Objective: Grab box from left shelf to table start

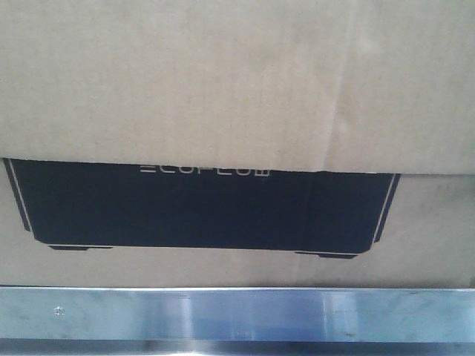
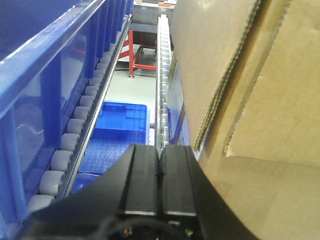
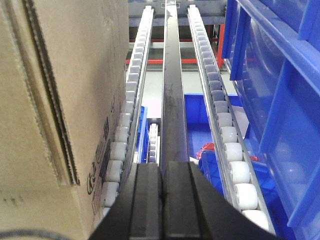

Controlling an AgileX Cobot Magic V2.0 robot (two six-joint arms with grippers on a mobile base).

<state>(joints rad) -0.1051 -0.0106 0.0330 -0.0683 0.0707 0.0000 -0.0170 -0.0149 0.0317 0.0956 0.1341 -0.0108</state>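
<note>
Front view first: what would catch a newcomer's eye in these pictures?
The brown box fills the front view, its black ECOFLOW print just above the silver shelf rail. In the wrist views the left claw and right claw, both shut, flank it beside white roller tracks and blue bins.

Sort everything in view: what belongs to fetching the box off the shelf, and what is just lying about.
Belongs to the job: box; left shelf with its roller tracks; left gripper and right gripper, jaws shut, flanking the box.
Just there: blue bins alongside; blue crate below; red frame behind.
</note>
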